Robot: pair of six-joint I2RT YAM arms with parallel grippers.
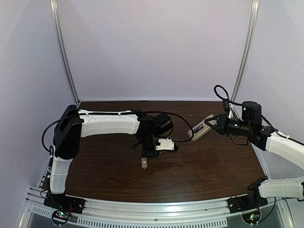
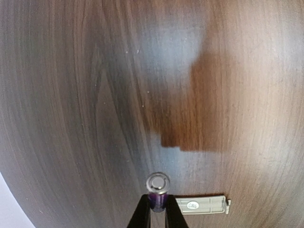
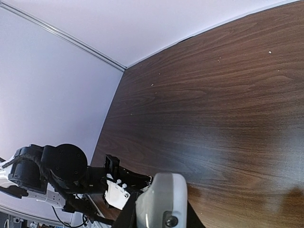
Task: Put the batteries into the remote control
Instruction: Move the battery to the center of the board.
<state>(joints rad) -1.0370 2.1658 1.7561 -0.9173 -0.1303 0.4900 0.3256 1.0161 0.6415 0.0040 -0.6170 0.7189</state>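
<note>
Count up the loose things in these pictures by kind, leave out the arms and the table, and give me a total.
Purple-blue cylindrical batteries: 2, one in the left gripper and what looks like one in the remote's recess
White slim rectangular remote control: 1, held by the right gripper
Flat grey-white rectangular cover piece: 1, lying on the table
Total: 4
</note>
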